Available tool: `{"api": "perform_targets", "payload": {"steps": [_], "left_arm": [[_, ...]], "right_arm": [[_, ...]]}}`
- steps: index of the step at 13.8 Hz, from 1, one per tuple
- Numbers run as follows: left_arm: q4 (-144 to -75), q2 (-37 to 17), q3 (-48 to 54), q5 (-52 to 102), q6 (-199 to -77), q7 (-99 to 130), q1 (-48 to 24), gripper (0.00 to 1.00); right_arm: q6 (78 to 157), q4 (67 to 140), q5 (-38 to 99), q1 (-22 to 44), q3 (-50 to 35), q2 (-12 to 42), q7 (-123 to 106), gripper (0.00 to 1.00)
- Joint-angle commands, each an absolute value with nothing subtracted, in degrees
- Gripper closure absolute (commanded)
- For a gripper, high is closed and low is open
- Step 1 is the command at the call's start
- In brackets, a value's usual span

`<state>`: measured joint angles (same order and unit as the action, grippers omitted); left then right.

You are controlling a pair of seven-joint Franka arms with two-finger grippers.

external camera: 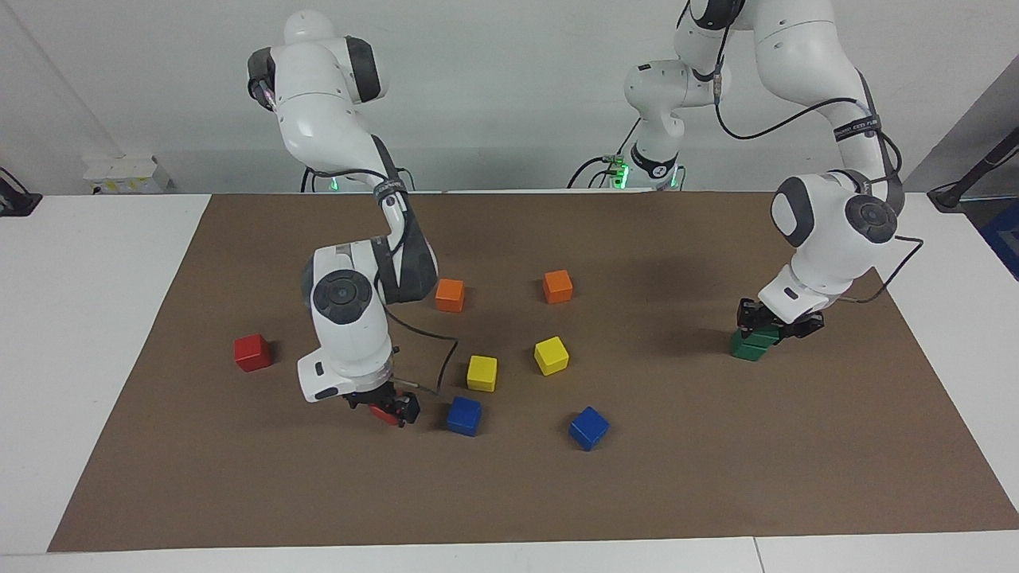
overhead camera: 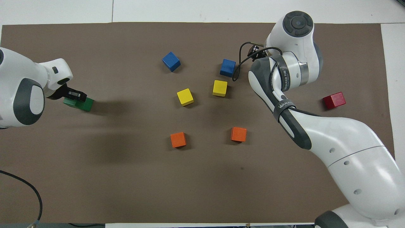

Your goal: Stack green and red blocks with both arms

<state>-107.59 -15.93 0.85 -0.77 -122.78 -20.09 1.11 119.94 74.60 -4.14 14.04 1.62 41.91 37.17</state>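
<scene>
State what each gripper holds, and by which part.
Right gripper: nothing. Left gripper: the upper green block on the lower green block, gripped at its sides.

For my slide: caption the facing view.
Right pincer is open near a red cube; left pincer rests at the green cubes.
</scene>
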Motion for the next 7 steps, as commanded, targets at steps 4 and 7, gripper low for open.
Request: {"api": "perform_targets", "payload": {"steps": [4, 7], "left_arm": [[-109.9, -15.2, 0.8, 0.1, -124.3, -21.7, 1.5, 0.00], [-109.8, -15.0, 0.8, 0.1, -124.0, -21.6, 1.5, 0.00]], "right_arm": [[124.2, 82.8, -5.5, 13.8, 1.3, 39.3, 36.3, 0.10], [123.8, 82.9, -5.0, 13.9, 1.3, 39.2, 36.1, 1.00]]}}
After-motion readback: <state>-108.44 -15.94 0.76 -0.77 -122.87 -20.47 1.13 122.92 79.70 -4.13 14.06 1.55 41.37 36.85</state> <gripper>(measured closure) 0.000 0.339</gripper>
